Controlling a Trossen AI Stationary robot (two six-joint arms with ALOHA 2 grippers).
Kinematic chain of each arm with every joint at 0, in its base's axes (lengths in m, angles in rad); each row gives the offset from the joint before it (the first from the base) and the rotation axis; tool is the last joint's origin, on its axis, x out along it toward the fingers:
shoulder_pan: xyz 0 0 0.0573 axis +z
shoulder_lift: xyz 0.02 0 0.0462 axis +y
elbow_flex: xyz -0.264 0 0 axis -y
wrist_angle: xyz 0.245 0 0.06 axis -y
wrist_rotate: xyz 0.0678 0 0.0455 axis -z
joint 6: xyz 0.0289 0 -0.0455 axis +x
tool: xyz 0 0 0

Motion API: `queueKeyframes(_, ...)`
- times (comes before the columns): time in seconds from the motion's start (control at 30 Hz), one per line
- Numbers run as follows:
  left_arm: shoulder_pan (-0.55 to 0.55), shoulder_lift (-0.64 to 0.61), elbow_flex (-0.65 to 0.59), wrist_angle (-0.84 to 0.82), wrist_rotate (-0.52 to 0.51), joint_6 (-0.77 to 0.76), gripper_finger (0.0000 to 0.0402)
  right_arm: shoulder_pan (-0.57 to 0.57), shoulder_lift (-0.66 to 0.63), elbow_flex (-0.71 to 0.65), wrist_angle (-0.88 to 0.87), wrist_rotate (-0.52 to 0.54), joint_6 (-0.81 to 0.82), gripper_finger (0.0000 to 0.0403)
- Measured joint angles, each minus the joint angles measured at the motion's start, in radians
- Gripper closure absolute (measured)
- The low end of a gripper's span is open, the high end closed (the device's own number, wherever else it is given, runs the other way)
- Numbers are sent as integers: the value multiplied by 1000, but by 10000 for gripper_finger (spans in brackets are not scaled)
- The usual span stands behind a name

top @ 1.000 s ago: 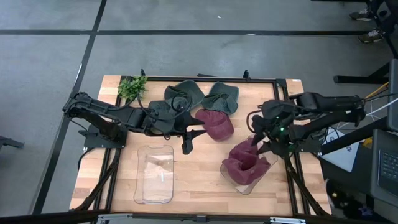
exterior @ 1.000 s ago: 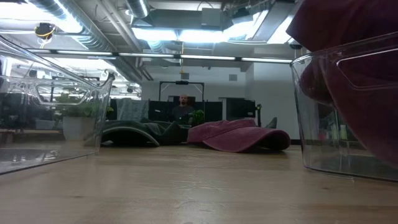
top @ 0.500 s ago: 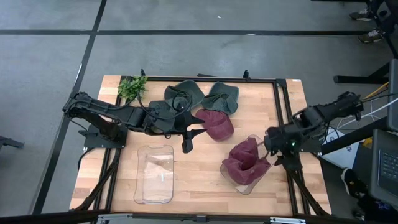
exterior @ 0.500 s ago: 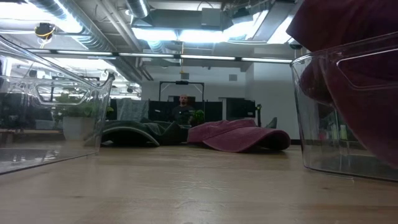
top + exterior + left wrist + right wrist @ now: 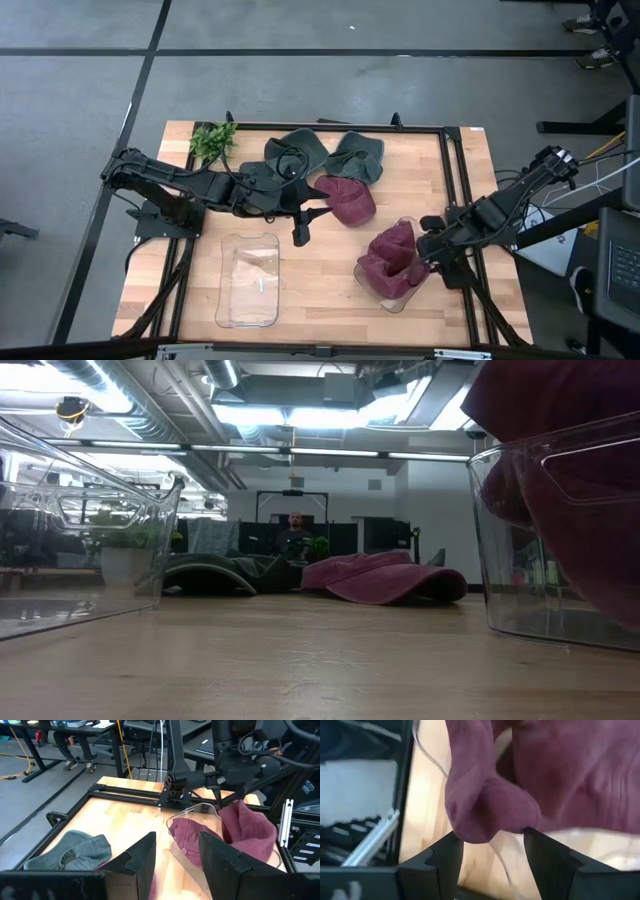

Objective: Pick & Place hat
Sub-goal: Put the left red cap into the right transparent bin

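My right gripper (image 5: 430, 243) has come down within the last second — it is still at the right rim of the clear bin (image 5: 398, 300) on the right. Its jaws stand open and hold nothing. The maroon hat (image 5: 395, 260) is lying in this bin, partly hanging over the rim, so I judge this placing as not done yet.

My left gripper (image 5: 302, 228) has not moved; it waits near the middle of the table, jaws open and empty, just left of the second maroon hat (image 5: 346, 198). The two green hats (image 5: 330, 152) lie at the far side, and the other clear bin (image 5: 250, 280) on the near left has nothing in it — probably the next target
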Motion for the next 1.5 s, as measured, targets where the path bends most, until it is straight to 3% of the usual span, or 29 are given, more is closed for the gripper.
queueKeyframes(0.17,0,0,0,0,0,0,258,-1,0,13,19,57,-4,206)
queueKeyframes(0.27,0,0,0,0,0,0,258,0,0,16,21,54,-24,235)
queueKeyframes(0.53,0,0,0,0,0,0,258,0,0,16,49,29,-89,390)
queueKeyframes(0.97,0,0,0,0,0,-1,258,0,-28,17,-94,-31,-104,400)
queueKeyframes(1.3,0,0,0,0,-1,-4,258,-1,-127,18,-7,56,-81,401)
queueKeyframes(1.5,0,0,0,0,-1,-4,258,-1,-150,18,-144,92,-49,402)
